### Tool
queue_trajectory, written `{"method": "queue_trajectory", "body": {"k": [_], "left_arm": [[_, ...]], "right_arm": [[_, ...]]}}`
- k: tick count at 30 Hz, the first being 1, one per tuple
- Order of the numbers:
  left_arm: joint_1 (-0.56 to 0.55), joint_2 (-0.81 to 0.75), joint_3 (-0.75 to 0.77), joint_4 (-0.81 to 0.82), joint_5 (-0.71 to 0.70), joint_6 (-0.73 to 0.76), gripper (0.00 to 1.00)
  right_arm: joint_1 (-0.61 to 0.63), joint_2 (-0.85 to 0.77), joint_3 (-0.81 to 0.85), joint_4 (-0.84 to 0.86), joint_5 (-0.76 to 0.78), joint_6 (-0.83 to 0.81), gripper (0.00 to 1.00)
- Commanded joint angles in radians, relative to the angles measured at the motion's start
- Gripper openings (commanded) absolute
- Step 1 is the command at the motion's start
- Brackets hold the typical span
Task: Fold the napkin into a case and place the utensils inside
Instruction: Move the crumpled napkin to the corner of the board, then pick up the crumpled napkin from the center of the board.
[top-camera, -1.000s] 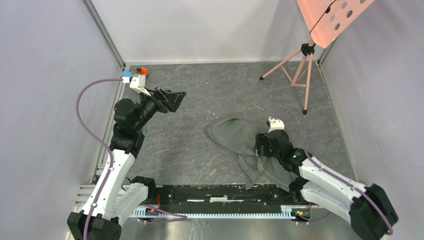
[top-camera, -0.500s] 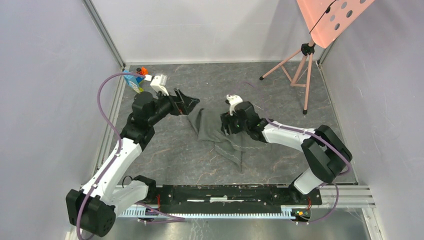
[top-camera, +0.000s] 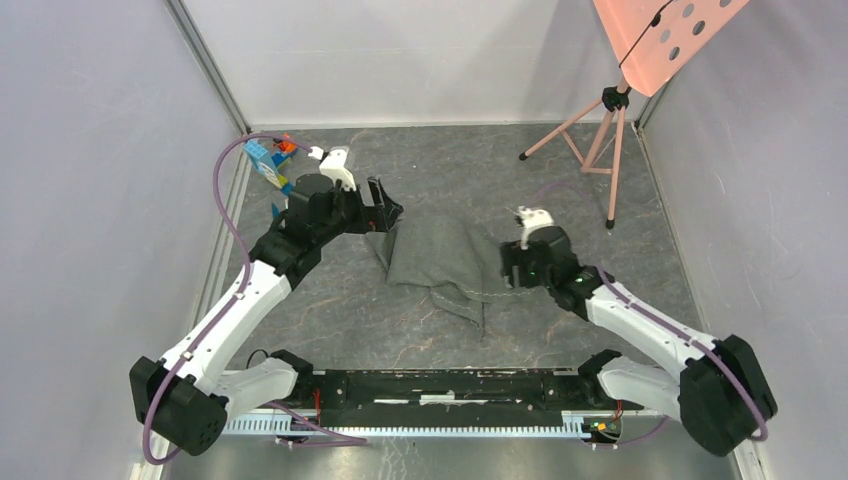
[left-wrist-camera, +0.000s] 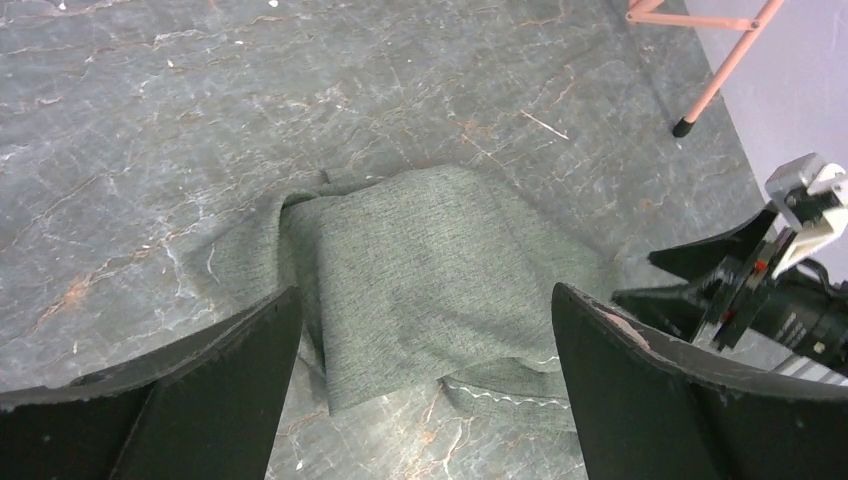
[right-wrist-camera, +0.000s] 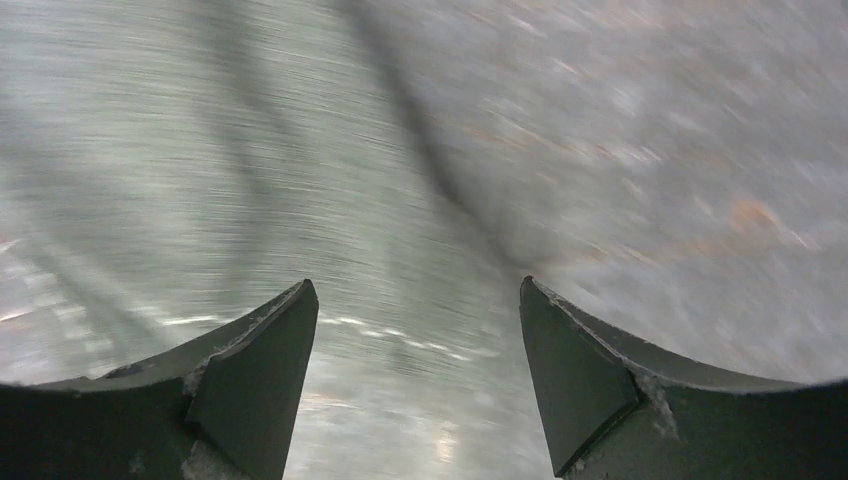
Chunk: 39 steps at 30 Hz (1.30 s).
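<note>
Because the napkin (top-camera: 440, 255) lies bunched in the middle of the frame, a grab could catch two layers and twist it more. The left gripper (top-camera: 388, 208) at its upper left and the right gripper (top-camera: 506, 268) at its right edge both stand spread, holding nothing.

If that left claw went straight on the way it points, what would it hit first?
Most likely the bare table beyond the napkin: the open left gripper aims out over the crumpled cloth just ahead, with nothing in between.
</note>
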Motion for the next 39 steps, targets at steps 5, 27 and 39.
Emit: {"method": "queue_trajectory", "body": {"k": [5, 27, 39], "left_arm": [[-0.002, 0.081, 0.051, -0.076, 0.012, -0.057, 1.0], [-0.206, 0.246, -0.236, -0.025, -0.242, -0.238, 0.72], [-0.237, 0.237, -0.313, 0.053, -0.378, -0.297, 0.86]], "right_arm": [[-0.243, -0.055, -0.133, -0.067, -0.071, -0.02, 0.72], [-0.177, 0.089, -0.157, 0.118, -0.016, -0.032, 0.63], [-0.093, 0.109, -0.16, 0.154, 0.084, -0.031, 0.19]]}}
